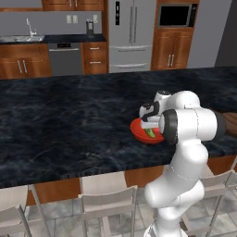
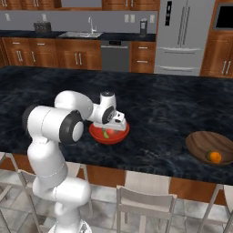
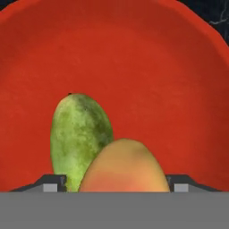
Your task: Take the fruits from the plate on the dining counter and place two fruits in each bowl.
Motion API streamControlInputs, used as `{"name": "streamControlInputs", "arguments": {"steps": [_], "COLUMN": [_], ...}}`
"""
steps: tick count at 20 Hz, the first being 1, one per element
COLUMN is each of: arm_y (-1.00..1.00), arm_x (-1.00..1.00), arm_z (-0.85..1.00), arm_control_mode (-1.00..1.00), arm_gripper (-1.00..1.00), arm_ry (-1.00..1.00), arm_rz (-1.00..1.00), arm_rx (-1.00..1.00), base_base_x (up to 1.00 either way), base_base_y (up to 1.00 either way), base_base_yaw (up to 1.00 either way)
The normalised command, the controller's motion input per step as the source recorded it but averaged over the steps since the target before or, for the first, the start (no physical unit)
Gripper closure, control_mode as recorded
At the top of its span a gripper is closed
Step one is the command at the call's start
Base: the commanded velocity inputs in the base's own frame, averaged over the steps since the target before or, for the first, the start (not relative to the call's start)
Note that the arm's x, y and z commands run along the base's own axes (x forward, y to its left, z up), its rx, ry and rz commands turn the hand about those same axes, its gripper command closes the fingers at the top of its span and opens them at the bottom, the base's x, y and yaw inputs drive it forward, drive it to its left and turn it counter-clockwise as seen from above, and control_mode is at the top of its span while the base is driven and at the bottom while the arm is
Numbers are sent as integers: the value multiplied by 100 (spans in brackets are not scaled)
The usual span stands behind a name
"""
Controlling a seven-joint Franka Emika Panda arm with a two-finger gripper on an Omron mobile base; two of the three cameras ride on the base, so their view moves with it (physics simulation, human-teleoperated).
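Red-orange fruit (image 3: 125, 167) nearest hand camera, bottom centre, green fruit (image 3: 79, 136) touching beside it, both in red bowl (image 3: 134, 53). Gripper (image 2: 117, 124) low over bowl, centre of right base view; I cannot tell jaw state. Wooden bowl (image 2: 205, 142) lower right holds orange ball (image 2: 215, 157). I'd lift straight up, avoid nudging fruit.

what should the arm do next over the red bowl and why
Probably lift the gripper straight up out of the glossy red bowl. The green oblong fruit and the red-orange fruit both lie inside it, so this bowl looks done, while the dark brown wooden bowl shows one orange ball.
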Motion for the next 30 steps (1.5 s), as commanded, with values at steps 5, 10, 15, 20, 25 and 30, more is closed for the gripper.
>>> {"name": "streamControlInputs", "arguments": {"steps": [5,10,15,20,25,30], "arm_y": [-1,-12,-22,19,52,22], "arm_x": [4,-25,-62,-100,-98,-93], "arm_z": [0,30,59,83,98,99], "arm_control_mode": [-100,-100,-100,-100,-100,-100], "arm_gripper": [-100,-100,-100,-100,-100,-100], "arm_ry": [-5,-10,-15,-8,-4,0], "arm_rz": [0,-1,-4,-8,-7,0], "arm_rx": [0,0,0,0,0,1], "base_base_x": [0,0,0,0,0,0], "base_base_y": [0,0,0,0,0,0], "base_base_yaw": [0,0,0,0,0,0]}}
